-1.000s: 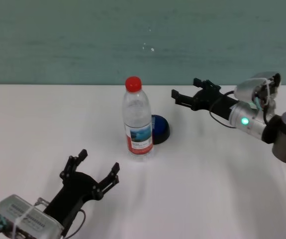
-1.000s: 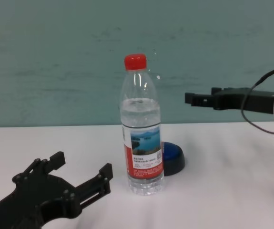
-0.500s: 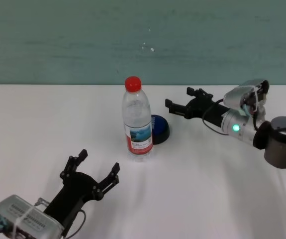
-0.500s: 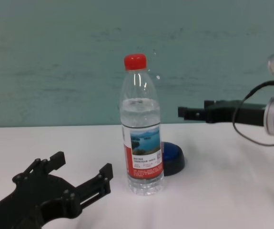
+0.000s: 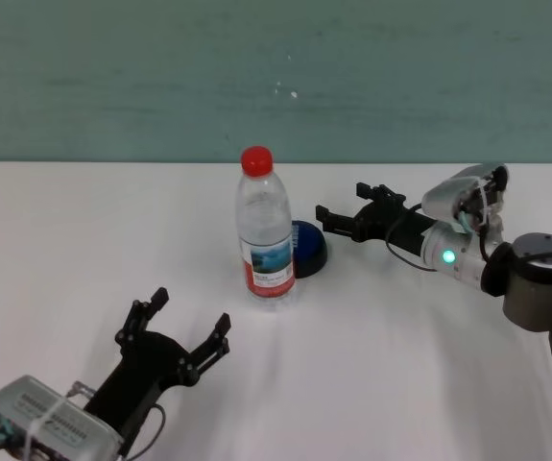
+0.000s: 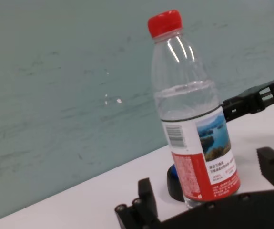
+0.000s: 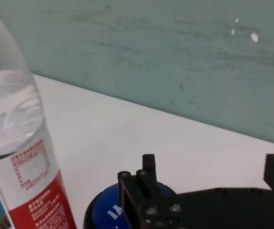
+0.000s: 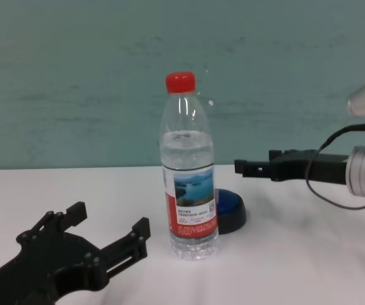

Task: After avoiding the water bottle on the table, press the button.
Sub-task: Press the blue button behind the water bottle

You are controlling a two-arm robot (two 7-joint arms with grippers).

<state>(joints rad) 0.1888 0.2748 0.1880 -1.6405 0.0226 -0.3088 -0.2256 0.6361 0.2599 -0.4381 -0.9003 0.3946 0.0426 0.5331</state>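
Jaws on the right gripper (image 5: pixel 338 220) are spread apart with nothing between them, and in the right wrist view you can see both fingers (image 7: pixel 144 188) splayed wide with the button (image 7: pixel 109 213) sitting below and a bit ahead of them, not touched. So the button (image 5: pixel 308 248), blue dome on a black base, is on the table (image 5: pixel 400 365) roughly mid-width and closer to the far edge than the near one, and the right gripper hangs in the air just to its right and slightly above it, fingertips pointed toward the bottle side. From the chest view the gripper (image 8: pixel 249 168) is clearly higher than the button (image 8: pixel 230 210), with a gap of open air between them. The water bottle (image 5: pixel 264 229) stands upright right in front of the button on its left side, partly hiding it, red cap on top, label facing the robot. Bottle and button look like they're just beside each other, can't tell if they actually touch. The right gripper is apart from the bottle, on the far-right side of it. The left gripper (image 5: pixel 178 333) is down near the table's near-left corner, jaws wide open too, holding nothing, well apart from the bottle, which shows beyond its fingers in the left wrist view (image 6: pixel 192 110).
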